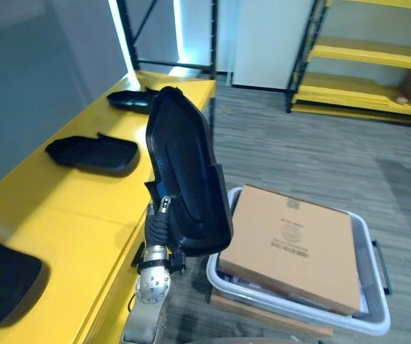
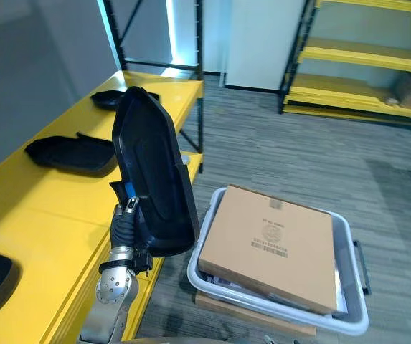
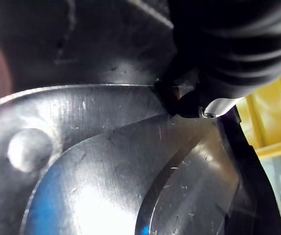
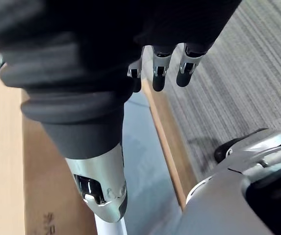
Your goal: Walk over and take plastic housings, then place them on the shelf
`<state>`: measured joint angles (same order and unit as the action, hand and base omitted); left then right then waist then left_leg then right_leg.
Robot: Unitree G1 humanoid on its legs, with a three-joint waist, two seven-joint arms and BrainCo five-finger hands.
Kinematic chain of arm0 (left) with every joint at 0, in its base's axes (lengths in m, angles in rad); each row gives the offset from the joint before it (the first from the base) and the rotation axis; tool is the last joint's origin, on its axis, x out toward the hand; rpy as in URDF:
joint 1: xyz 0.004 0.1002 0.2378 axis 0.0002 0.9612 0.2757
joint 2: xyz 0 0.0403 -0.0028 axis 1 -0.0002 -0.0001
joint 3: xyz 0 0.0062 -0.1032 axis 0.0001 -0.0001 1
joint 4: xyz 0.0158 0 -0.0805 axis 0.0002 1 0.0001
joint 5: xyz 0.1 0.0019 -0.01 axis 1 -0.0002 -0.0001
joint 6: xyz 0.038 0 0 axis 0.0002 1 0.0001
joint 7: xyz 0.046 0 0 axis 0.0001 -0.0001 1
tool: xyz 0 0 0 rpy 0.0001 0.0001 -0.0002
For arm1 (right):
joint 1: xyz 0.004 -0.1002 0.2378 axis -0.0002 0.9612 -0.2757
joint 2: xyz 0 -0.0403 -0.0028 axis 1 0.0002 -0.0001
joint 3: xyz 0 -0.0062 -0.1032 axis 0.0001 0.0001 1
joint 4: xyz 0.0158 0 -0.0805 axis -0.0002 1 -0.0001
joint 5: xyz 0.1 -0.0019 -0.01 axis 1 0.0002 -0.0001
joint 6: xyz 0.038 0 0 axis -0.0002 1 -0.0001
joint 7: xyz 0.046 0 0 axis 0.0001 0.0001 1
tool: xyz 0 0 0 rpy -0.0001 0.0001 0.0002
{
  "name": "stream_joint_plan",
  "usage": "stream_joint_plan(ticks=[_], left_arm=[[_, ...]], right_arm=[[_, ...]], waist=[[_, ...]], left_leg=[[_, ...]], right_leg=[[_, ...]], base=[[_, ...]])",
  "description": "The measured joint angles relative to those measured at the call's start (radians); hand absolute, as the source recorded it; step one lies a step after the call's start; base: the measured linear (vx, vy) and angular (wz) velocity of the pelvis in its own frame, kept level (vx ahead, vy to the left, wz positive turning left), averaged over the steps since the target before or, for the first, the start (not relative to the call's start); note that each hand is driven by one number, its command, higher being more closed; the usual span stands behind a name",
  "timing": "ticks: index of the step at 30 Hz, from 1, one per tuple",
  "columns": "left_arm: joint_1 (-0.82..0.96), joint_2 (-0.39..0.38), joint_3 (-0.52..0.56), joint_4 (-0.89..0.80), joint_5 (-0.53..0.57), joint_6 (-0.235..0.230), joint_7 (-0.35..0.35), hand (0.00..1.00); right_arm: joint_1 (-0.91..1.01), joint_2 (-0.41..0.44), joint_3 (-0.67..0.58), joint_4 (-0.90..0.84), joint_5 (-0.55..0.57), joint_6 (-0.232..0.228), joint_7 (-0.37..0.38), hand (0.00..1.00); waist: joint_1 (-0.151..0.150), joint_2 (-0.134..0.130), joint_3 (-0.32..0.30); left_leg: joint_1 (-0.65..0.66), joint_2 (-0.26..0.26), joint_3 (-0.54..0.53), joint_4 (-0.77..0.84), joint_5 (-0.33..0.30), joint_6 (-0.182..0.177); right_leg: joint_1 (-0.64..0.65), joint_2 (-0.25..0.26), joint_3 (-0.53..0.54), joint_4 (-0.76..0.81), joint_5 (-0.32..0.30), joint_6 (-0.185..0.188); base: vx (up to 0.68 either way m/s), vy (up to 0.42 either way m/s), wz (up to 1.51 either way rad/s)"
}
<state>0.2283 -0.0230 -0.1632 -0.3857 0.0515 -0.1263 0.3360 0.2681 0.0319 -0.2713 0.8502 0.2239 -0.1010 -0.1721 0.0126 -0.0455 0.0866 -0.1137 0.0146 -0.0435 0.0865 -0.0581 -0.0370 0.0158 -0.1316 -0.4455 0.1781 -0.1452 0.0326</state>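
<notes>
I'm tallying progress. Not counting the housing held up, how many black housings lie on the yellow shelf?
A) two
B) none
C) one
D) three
D: the yellow shelf carries a far housing, a middle housing and a near housing, apart from the held housing in the left hand.

Cardboard box [image 1: 291,247] in grey tote [image 1: 366,244]

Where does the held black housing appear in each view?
Left eye: housing upright at centre, held by the left hand.
Right eye: left of centre.
Left wrist: its glossy inner face, very close.
Right wrist: the right hand hangs near the box.
Landmark: yellow shelf beside the housing.
</notes>
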Motion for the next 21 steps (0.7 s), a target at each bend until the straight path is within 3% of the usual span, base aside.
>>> stream_joint_plan(ticks=[1, 2, 3, 4, 6, 7, 8, 9, 10, 11, 15, 17, 18, 19, 20, 21], left_arm=[[-0.001, -0.004, 0.004, -0.02, 0.001, -0.018, 0.017, 1.0], [-0.001, -0.018, 0.017, -0.032, 0.002, -0.029, 0.035, 1.0], [0.0, -0.027, 0.02, -0.032, 0.001, -0.032, 0.042, 1.0], [0.001, -0.033, 0.016, -0.034, 0.0, -0.038, 0.05, 1.0], [-0.008, -0.023, 0.012, -0.034, 0.0, -0.043, 0.049, 1.0], [-0.009, -0.021, 0.01, -0.027, -0.001, -0.048, 0.05, 1.0], [-0.03, -0.008, 0.008, -0.014, -0.001, -0.057, 0.051, 1.0], [-0.029, -0.007, 0.008, -0.003, -0.004, -0.069, 0.063, 1.0], [-0.029, -0.012, 0.008, 0.006, -0.004, -0.074, 0.064, 1.0], [-0.042, -0.008, 0.001, 0.054, -0.004, -0.076, 0.063, 1.0], [-0.04, -0.002, -0.013, 0.074, -0.001, -0.075, 0.057, 1.0], [-0.04, -0.002, -0.021, 0.074, -0.001, -0.075, 0.056, 1.0], [-0.039, 0.0, -0.027, 0.074, 0.0, -0.075, 0.055, 1.0], [-0.036, -0.002, -0.038, 0.081, 0.0, -0.075, 0.056, 1.0], [-0.038, -0.002, -0.042, 0.087, 0.0, -0.075, 0.056, 1.0], [-0.046, 0.01, -0.044, 0.105, 0.002, -0.076, 0.056, 1.0]], right_arm=[[0.007, -0.006, -0.001, 0.003, -0.001, 0.003, -0.005, 0.0], [0.013, -0.015, 0.002, 0.001, -0.001, 0.003, -0.016, 0.0], [0.022, -0.02, 0.003, 0.001, -0.001, 0.003, -0.023, 0.0], [0.037, -0.029, 0.006, -0.002, -0.001, 0.002, -0.024, 0.0], [0.033, -0.042, 0.002, 0.01, -0.001, 0.003, -0.028, 0.0], [0.024, -0.043, -0.013, 0.044, -0.001, -0.001, -0.039, 0.0], [0.019, -0.032, -0.037, 0.08, -0.002, -0.008, -0.041, 0.0], [-0.001, -0.043, -0.03, 0.096, -0.004, -0.006, -0.034, 0.0], [-0.008, -0.052, -0.029, 0.093, -0.005, -0.007, -0.028, 0.0], [-0.037, -0.06, -0.024, 0.098, -0.009, -0.005, -0.018, 0.0], [-0.115, -0.057, -0.024, 0.101, -0.038, -0.008, 0.001, 0.0], [-0.129, -0.049, -0.024, 0.097, -0.045, -0.007, 0.002, 0.0], [-0.13, -0.051, -0.024, 0.092, -0.049, -0.005, 0.002, 0.0], [-0.126, -0.055, -0.024, 0.073, -0.049, -0.003, 0.003, 0.0], [-0.124, -0.055, -0.024, 0.065, -0.049, -0.004, 0.003, 0.0], [-0.123, -0.054, -0.023, 0.056, -0.051, -0.006, 0.005, 0.0]], waist=[[0.002, 0.001, 0.01], [-0.001, 0.02, 0.02], [-0.002, 0.023, 0.022], [0.002, 0.047, 0.018], [-0.028, 0.056, 0.027], [-0.073, 0.042, 0.007], [-0.088, 0.018, 0.001], [-0.076, 0.022, 0.007], [-0.078, 0.045, 0.011], [-0.091, 0.058, 0.012], [-0.083, 0.081, 0.004], [-0.084, 0.084, 0.008], [-0.082, 0.087, 0.011], [-0.088, 0.086, 0.015], [-0.098, 0.092, 0.016], [-0.113, 0.097, 0.021]], left_leg=[[-0.048, 0.064, 0.208, 0.087, -0.023, 0.036], [-0.078, 0.147, 0.398, 0.204, -0.044, 0.068], [-0.083, 0.182, 0.461, 0.25, -0.048, 0.078], [-0.078, 0.223, 0.528, 0.31, -0.029, 0.093], [-0.118, 0.175, 0.498, 0.312, -0.017, 0.072], [-0.094, 0.088, 0.41, 0.136, 0.036, 0.073], [-0.09, 0.09, 0.504, 0.155, -0.023, 0.155], [-0.051, 0.148, 0.606, 0.246, -0.065, 0.141], [-0.013, 0.155, 0.618, 0.202, -0.077, 0.049], [0.007, 0.101, 0.59, 0.119, -0.033, 0.046], [0.007, 0.053, 0.564, 0.089, -0.027, 0.075], [0.014, 0.035, 0.555, 0.087, -0.039, 0.085], [0.02, 0.019, 0.539, 0.081, -0.055, 0.093], [0.035, 0.001, 0.518, 0.064, -0.055, 0.096], [0.038, -0.002, 0.504, 0.056, -0.052, 0.096], [0.038, -0.004, 0.466, 0.043, -0.045, 0.091]], right_leg=[[0.003, -0.019, -0.067, 0.003, 0.0, 0.0], [0.018, -0.033, -0.135, 0.017, 0.0, 0.0], [0.022, -0.039, -0.159, 0.03, -0.002, 0.001], [0.03, -0.046, -0.193, 0.068, -0.019, 0.013], [0.027, -0.056, -0.21, 0.106, -0.084, 0.006], [0.027, -0.057, -0.219, 0.051, -0.072, -0.006], [0.036, -0.088, -0.287, 0.032, -0.042, 0.014], [0.041, -0.096, -0.315, 0.031, -0.023, 0.039], [0.059, -0.087, -0.335, 0.029, -0.016, 0.048], [0.071, -0.106, -0.375, 0.009, 0.012, 0.042], [0.087, -0.137, -0.403, 0.006, 0.045, 0.062], [0.079, -0.181, -0.402, 0.084, 0.024, 0.033], [0.057, -0.206, -0.357, 0.162, -0.003, -0.018], [-0.006, -0.225, -0.221, 0.264, -0.027, -0.114], [-0.037, -0.208, -0.125, 0.295, -0.046, -0.131], [-0.074, -0.123, 0.067, 0.286, -0.098, -0.08]], base=[[-0.12, 0.071, 1.99], [-0.07, 0.105, 1.57], [-0.03, 0.137, 1.28], [-0.01, 0.139, 1.03], [-0.08, 0.111, 1.69], [-0.11, 0.099, 2.31], [-0.11, 0.073, 2.0], [-0.02, 0.064, 1.19], [-0.06, 0.138, 0.97], [-0.05, 0.165, 0.76], [-0.07, 0.169, 0.38], [-0.06, 0.15, 0.19], [-0.1, 0.163, 0.24], [-0.08, 0.16, 0.33], [-0.05, 0.129, 0.6], [0.0, 0.071, 0.75]])
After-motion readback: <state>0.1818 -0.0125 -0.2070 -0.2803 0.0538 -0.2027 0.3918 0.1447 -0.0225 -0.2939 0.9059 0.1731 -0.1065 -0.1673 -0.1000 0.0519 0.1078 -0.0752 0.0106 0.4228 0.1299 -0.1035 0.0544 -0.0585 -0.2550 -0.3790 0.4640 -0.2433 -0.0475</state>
